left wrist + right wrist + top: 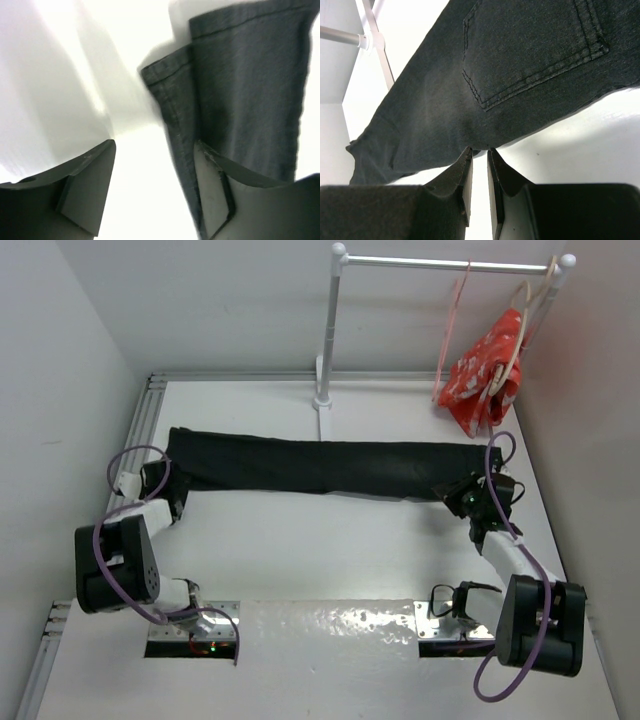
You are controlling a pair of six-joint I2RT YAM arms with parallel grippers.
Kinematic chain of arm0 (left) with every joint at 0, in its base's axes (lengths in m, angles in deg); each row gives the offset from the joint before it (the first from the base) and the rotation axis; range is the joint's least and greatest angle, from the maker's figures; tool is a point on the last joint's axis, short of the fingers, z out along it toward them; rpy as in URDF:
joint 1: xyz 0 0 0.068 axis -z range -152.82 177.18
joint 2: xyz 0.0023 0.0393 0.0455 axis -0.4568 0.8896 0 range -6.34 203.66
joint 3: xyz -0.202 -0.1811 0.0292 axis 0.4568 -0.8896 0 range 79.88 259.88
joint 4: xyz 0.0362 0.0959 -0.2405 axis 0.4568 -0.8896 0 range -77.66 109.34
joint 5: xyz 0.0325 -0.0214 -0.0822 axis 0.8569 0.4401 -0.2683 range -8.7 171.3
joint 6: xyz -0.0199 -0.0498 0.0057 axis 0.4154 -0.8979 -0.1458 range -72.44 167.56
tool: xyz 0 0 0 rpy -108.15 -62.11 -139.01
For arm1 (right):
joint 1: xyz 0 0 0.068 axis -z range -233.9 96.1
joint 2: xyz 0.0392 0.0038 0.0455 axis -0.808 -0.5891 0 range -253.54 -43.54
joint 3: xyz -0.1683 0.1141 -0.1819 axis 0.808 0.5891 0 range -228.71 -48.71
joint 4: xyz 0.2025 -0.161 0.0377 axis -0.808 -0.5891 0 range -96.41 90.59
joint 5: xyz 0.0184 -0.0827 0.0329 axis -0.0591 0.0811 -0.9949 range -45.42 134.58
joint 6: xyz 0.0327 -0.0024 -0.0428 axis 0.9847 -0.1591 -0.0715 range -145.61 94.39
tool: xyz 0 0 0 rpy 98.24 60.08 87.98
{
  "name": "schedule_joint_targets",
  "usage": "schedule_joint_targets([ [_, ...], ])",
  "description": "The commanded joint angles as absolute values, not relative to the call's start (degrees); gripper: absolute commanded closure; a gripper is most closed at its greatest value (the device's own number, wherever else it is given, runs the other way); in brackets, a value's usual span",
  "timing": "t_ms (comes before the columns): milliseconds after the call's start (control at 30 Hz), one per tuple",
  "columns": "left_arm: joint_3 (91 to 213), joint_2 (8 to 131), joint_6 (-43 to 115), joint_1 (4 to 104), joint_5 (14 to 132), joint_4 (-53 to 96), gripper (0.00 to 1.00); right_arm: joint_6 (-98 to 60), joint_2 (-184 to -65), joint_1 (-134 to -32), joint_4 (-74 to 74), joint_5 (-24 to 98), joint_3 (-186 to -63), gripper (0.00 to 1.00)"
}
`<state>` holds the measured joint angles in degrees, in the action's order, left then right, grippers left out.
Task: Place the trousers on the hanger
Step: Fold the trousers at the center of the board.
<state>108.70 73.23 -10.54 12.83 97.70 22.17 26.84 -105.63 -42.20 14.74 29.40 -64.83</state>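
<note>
The black trousers [320,466] lie stretched flat across the table from left to right. My left gripper [166,496] is at their left end. In the left wrist view it [155,146] stands open, and the leg hems [172,100] lie against its right finger [215,190] with nothing between the fingers. My right gripper [463,498] is at the right end, near a back pocket [530,50]. Its jaws [479,150] stand narrowly apart, their tips just over the trousers' edge, holding nothing. The thin pink wire hanger [450,332] hangs from the rail at the back right.
A white clothes rail [450,260] on a post [327,340] stands at the back. A red white-patterned cloth [487,370] hangs on a pale beige hanger [517,335] next to the pink one. White walls close in on the left, back and right.
</note>
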Motion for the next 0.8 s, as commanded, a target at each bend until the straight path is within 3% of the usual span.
schedule_joint_targets([
  [0, 109.6, 71.5, -11.7, 12.5, 98.8, 27.0, 0.36, 26.2, -106.2, -42.9, 17.3, 28.3, -66.1, 0.82],
  [100, 109.8, 70.9, -12.4, 12.4, 97.5, 28.2, 0.36, 25.9, -106.2, -43.0, 17.0, 28.2, -66.3, 0.82],
  [167, 110.5, 69.9, -11.7, 12.4, 96.3, 29.1, 0.52, 26.0, -106.4, -43.1, 17.4, 28.3, -66.2, 0.82],
  [233, 111.5, 68.6, -11.4, 12.4, 96.1, 29.2, 0.79, 25.9, -106.6, -43.2, 17.5, 27.7, -66.3, 0.83],
  [300, 113.9, 69.7, -9.8, 12.4, 94.8, 30.1, 0.85, 25.7, -106.6, -43.3, 17.5, 27.8, -66.3, 0.89],
  [400, 119.5, 72.9, -8.3, 12.3, 94.5, 26.4, 0.86, 25.5, -106.9, -43.8, 17.6, 27.7, -66.5, 1.00],
  [567, 121.5, 77.1, -7.4, 12.2, 93.3, 28.2, 0.86, 24.8, -107.1, -44.3, 17.1, 28.1, -66.7, 1.00],
  [767, 124.7, 86.2, -8.3, 11.5, 94.5, 19.4, 0.89, 24.3, -107.0, -44.5, 16.5, 28.7, -66.9, 0.99],
])
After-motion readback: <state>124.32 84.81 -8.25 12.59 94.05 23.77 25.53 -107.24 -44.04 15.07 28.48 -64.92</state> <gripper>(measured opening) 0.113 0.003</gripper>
